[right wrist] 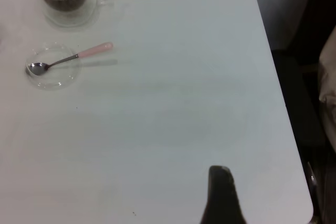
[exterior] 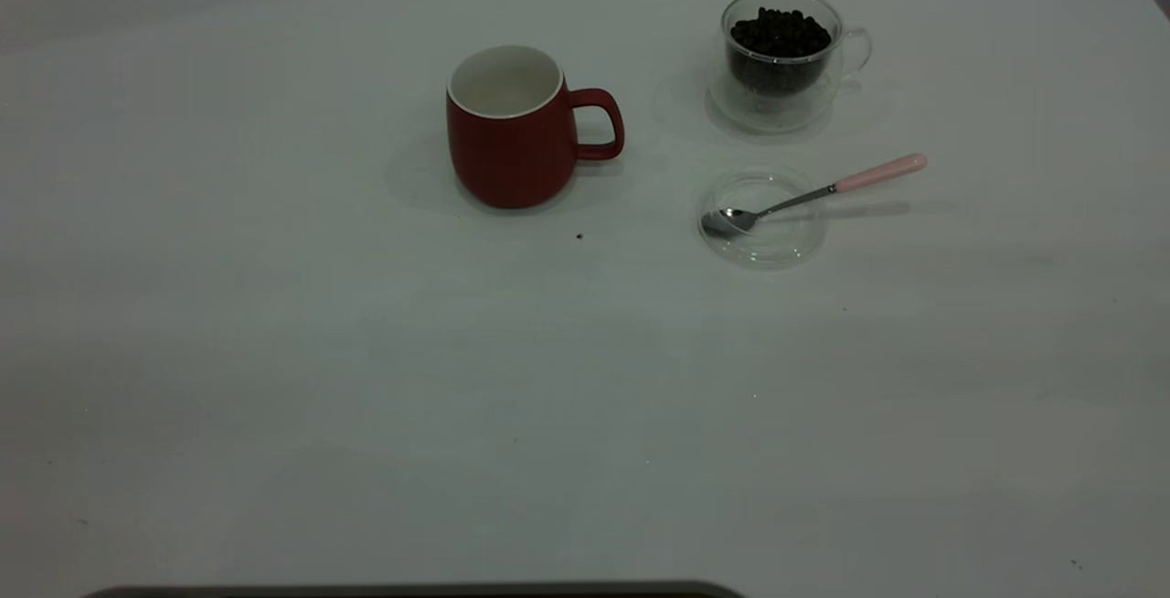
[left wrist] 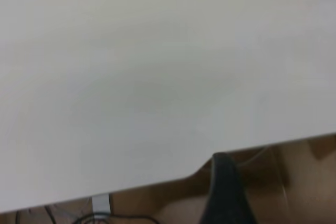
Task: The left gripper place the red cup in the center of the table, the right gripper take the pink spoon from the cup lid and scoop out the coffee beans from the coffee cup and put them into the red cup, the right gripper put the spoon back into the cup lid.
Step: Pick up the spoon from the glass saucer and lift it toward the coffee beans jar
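The red cup (exterior: 512, 127) stood mid-table (exterior: 366, 379), spoon (exterior: 813, 194) resting bowl-down in the lid (exterior: 763, 218) beside the bean-filled coffee cup (exterior: 781, 54), handle overhanging for grasping; the finger state of both grippers was unclear

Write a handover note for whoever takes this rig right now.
Left gripper and right gripper: both back near the table's near edge, holding nothing; finger state unclear.
Red cup stands mid-table, inside looks empty.
Coffee cup is full of coffee beans.
Pink spoon rests with its bowl in the cup lid.
Done: cup looks placed.
Left: scooping, returning the spoon.
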`<state>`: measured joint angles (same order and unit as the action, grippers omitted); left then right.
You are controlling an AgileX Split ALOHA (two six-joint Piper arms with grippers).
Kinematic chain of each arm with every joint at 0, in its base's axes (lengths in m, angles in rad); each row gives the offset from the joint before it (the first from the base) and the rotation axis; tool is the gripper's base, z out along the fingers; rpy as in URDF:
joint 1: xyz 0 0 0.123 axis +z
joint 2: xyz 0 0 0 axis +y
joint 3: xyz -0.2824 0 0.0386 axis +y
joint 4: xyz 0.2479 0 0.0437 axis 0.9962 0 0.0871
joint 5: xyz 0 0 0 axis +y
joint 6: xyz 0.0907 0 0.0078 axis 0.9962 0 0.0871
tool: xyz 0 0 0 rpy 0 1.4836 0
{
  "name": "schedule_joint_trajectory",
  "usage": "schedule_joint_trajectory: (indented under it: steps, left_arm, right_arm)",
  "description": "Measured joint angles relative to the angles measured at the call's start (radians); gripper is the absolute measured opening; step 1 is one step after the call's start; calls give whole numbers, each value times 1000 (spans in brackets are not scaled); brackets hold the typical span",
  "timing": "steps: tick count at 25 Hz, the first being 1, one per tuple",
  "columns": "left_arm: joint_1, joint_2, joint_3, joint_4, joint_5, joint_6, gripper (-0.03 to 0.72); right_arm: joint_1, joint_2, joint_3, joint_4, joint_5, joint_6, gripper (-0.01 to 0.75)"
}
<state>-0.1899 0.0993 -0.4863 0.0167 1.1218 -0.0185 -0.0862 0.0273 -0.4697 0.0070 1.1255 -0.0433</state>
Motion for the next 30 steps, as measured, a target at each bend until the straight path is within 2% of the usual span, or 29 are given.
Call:
schedule_joint_trajectory:
  steps: [5, 10, 13, 25, 27, 30]
  left_arm:
    - [24, -88, 0, -2, 5, 0, 587]
    - [136, -117, 0, -4, 9, 0, 587]
    - [179, -117, 0, -5, 10, 0, 587]
    - [185, -117, 0, -7, 11, 1, 587]
    - [185, -117, 0, -7, 11, 1, 587]
    - [185, -117, 0, -7, 11, 2, 587]
  right_arm:
    - [0, 0, 0, 0, 0, 0, 572]
    - [0, 0, 0, 0, 0, 0, 572]
    - [0, 0, 0, 2, 0, 0, 572]
    - [0, 45, -5, 41, -8, -4, 569]
    - [0, 102, -9, 88, -36, -10, 569]
    - [0, 228, -12, 176, -154, -61, 568]
